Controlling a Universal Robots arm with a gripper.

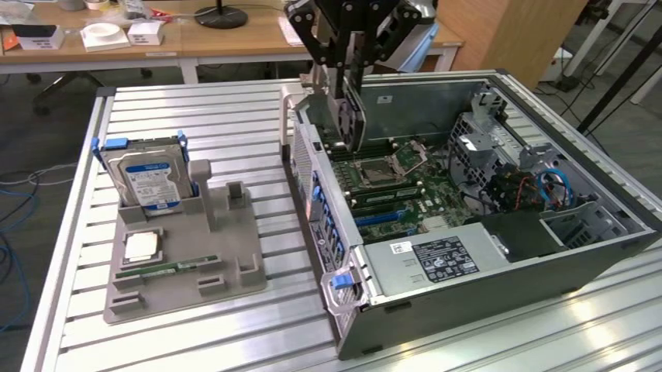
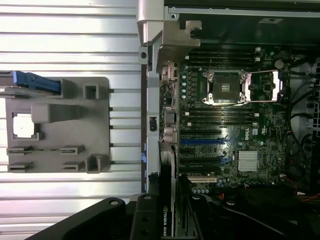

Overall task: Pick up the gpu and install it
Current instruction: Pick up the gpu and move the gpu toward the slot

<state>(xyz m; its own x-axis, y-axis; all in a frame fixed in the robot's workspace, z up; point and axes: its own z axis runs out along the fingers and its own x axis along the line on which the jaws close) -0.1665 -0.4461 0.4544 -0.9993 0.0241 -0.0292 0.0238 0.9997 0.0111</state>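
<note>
gpu [image 1: 346, 124], one card, clamped in one claw [image 1: 339, 77], above one open case [image 1: 579, 256]

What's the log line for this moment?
gripper shut on gpu | gpu upright over case, above motherboard | not seated

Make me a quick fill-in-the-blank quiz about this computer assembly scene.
1. The tool holds the ____ over the open computer case.
2. The hard drive stands upright in the gray ____.
3. The RAM stick standing on edge near it is coloured ____.
Missing: gpu, tray, green.
</note>
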